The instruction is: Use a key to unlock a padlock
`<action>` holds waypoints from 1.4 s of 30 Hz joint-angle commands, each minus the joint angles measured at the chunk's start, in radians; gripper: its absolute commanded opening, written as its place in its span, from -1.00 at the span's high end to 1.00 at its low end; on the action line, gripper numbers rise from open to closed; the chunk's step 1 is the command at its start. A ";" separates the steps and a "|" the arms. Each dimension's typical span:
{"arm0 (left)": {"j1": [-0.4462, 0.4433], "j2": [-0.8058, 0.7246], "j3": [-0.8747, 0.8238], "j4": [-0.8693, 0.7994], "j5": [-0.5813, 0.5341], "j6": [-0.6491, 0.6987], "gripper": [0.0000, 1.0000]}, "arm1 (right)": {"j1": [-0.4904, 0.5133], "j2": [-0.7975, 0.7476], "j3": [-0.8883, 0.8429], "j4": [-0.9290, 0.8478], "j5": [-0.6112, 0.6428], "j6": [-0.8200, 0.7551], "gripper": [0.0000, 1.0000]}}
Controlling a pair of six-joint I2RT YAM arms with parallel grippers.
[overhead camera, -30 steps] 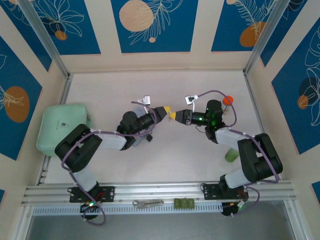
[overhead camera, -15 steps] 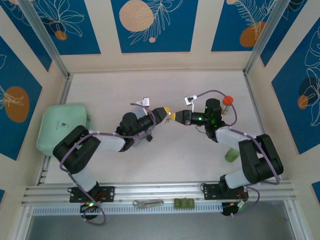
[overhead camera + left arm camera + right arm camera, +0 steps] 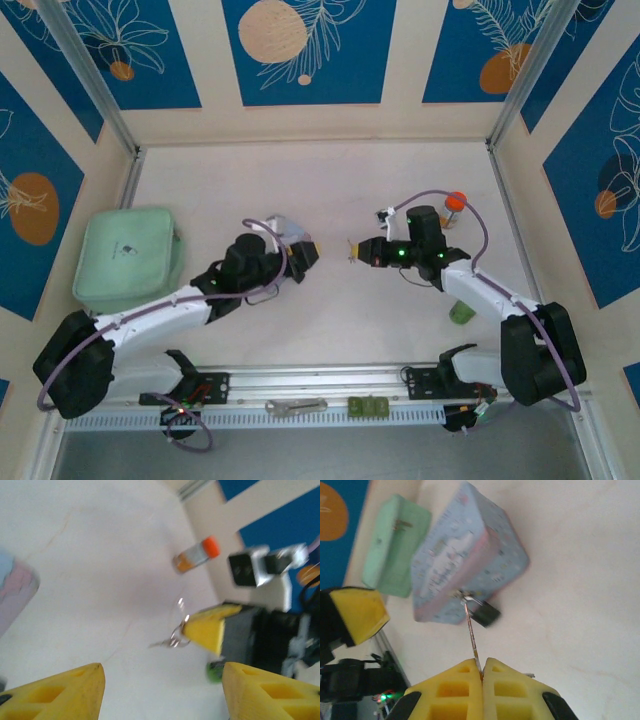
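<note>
In the right wrist view the small dark padlock (image 3: 486, 614) hangs by its silvery shackle from the latch of the light-blue tin (image 3: 465, 555). My right gripper (image 3: 481, 666) is shut on the thin bronze key (image 3: 472, 630), whose tip points up at the padlock's shackle end. From above, the right gripper (image 3: 352, 250) faces the left gripper (image 3: 306, 252) across a small gap, with the tin (image 3: 287, 227) behind the left one. My left gripper (image 3: 162, 695) is open and empty. The left wrist view shows a key ring (image 3: 173, 640) dangling from the right gripper's yellow fingertip (image 3: 207, 630).
A mint-green case (image 3: 128, 255) lies at the left wall. An orange-capped bottle (image 3: 455, 200) lies at the right, a green block (image 3: 462, 310) beside the right arm. A silver tool (image 3: 297, 406) and a green piece (image 3: 367, 405) rest on the front rail.
The left gripper has opened and drawn back left and toward the front, away from the right gripper's tip. The right gripper has stayed shut on the key and dropped slightly toward the front.
</note>
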 commanded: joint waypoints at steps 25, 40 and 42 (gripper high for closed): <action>0.128 0.205 0.040 -0.077 -0.228 0.111 -0.54 | 0.150 -0.049 0.033 -0.148 0.269 -0.021 1.00; 0.118 0.096 -0.146 0.042 -0.068 0.100 -0.37 | 0.109 0.150 0.138 -0.107 0.131 -0.093 1.00; 0.116 0.103 -0.153 0.047 -0.094 0.101 -0.35 | 0.109 0.171 0.152 -0.103 0.120 -0.093 1.00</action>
